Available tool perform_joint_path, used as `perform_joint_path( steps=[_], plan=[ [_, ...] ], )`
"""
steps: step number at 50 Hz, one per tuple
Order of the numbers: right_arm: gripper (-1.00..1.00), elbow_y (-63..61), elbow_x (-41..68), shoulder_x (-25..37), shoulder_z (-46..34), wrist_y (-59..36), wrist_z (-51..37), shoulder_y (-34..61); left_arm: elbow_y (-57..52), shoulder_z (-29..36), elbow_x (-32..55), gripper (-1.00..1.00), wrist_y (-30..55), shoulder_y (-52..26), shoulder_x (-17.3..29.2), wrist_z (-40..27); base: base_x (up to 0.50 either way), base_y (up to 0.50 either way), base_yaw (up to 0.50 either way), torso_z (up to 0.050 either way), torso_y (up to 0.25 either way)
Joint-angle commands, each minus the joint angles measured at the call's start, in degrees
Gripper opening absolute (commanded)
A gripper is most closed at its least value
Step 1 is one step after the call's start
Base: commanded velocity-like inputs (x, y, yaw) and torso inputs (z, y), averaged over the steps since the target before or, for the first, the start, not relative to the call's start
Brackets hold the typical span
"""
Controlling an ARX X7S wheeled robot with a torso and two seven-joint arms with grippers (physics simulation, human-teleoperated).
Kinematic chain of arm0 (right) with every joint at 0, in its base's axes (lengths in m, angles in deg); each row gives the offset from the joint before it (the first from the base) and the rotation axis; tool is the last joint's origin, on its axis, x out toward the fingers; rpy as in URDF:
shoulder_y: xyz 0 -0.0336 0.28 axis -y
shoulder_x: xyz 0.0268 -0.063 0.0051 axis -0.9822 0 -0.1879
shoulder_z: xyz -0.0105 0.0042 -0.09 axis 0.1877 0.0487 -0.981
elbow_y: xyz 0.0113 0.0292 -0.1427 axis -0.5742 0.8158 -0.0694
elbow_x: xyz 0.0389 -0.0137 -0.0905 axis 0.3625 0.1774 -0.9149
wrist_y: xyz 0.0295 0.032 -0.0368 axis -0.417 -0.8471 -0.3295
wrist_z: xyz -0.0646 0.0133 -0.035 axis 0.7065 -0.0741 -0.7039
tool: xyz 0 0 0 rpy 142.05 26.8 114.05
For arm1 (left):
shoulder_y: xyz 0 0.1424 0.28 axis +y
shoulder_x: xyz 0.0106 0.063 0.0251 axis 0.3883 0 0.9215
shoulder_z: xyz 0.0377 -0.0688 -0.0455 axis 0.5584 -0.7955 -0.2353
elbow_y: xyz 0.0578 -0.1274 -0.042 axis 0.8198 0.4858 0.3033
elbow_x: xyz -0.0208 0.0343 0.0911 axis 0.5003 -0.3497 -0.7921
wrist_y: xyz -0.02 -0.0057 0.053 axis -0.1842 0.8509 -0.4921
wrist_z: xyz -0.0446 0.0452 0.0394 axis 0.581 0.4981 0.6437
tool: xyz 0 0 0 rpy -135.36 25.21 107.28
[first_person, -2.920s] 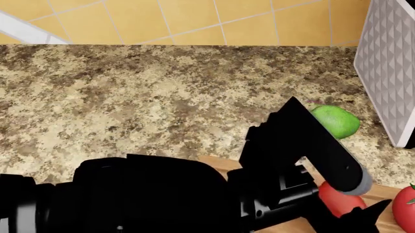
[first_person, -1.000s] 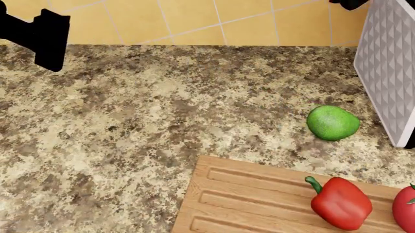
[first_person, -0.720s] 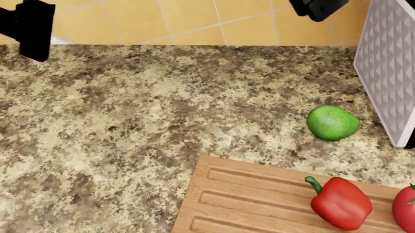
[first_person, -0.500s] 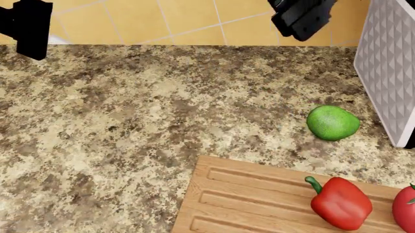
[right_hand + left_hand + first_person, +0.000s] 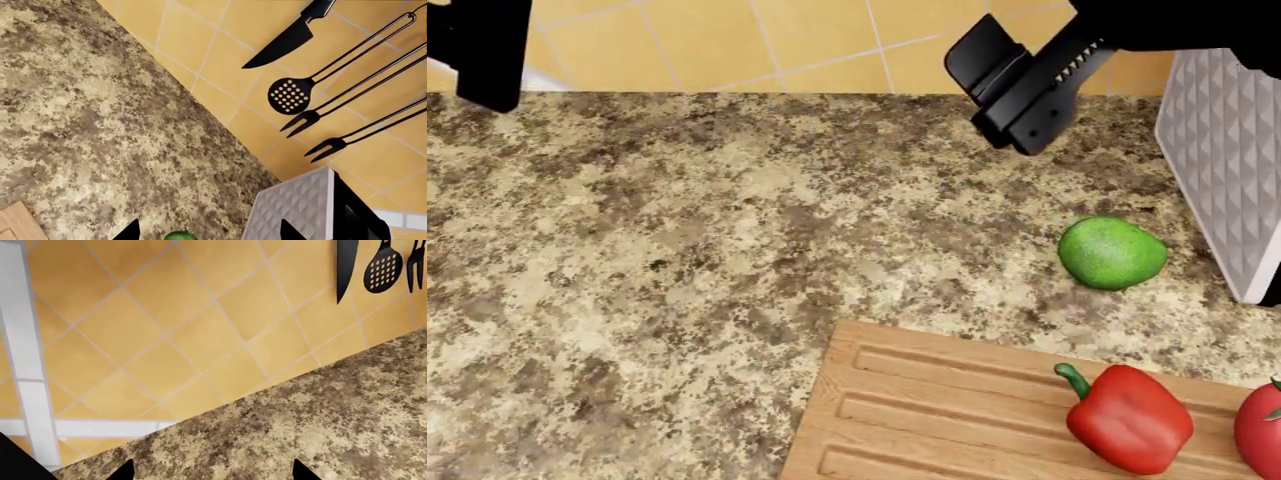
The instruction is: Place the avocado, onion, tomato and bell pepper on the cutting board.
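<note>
The green avocado [image 5: 1112, 253] lies on the counter beyond the cutting board [image 5: 881, 400], close to a white textured box. The red bell pepper [image 5: 1128, 418] and the tomato [image 5: 1262, 430] lie on the board's right part. The onion is out of view. My right gripper [image 5: 998, 95] is open and empty, high above the counter, behind and left of the avocado. In the right wrist view the avocado [image 5: 180, 236] shows between the open right gripper's [image 5: 210, 235] tips. My left gripper [image 5: 478, 50] is at the far left; the left wrist view shows it [image 5: 213, 474] open and empty.
A white textured box [image 5: 1228, 130] stands at the right, next to the avocado; it also shows in the right wrist view [image 5: 293, 210]. A knife [image 5: 287, 40] and utensils [image 5: 293, 95] hang on the tiled wall [image 5: 827, 40]. The counter [image 5: 694, 250] is speckled stone.
My right gripper has come down into view from the top, moving toward the avocado. Earlier the arm left the board with the pepper lying on it. The left gripper has hardly moved.
</note>
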Motion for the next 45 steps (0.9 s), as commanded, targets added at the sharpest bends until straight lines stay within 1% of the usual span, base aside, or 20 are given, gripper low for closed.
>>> perform_joint_path(
  steps=[1,11,23,28,45],
  plan=[
    [1.00,2.16,-1.16,-1.27,-1.70,1.39,1.70,-2.54,0.74,-0.19,-0.45,1.00,0.49,-0.54,-0.42,0.57,0.00,0.00,0.00,0.000,0.000],
    [1.00,4.83,-2.44,-2.83,-2.54,3.54,2.30,-4.91,1.48,-0.39,-0.74,1.00,0.51,-0.48,-0.74,0.84,0.00,0.00,0.00,0.000,0.000],
    [1.00,12.42,-5.46,-6.49,-3.78,8.03,3.79,-8.12,1.59,-0.63,-1.00,1.00,0.42,-0.14,-0.29,0.77,0.00,0.00,0.00,0.000,0.000],
    [1.00,13.66,-5.44,-7.09,-3.52,9.10,2.97,-10.35,1.57,-0.70,-1.10,1.00,0.44,-0.02,-0.23,0.68,0.00,0.00,0.00,0.000,0.000],
    [1.00,19.13,-6.89,-8.65,-4.89,11.00,4.52,-13.67,1.58,-1.27,-1.01,1.00,0.98,-0.49,-0.07,0.34,0.00,0.00,0.00,0.000,0.000]
  ],
)
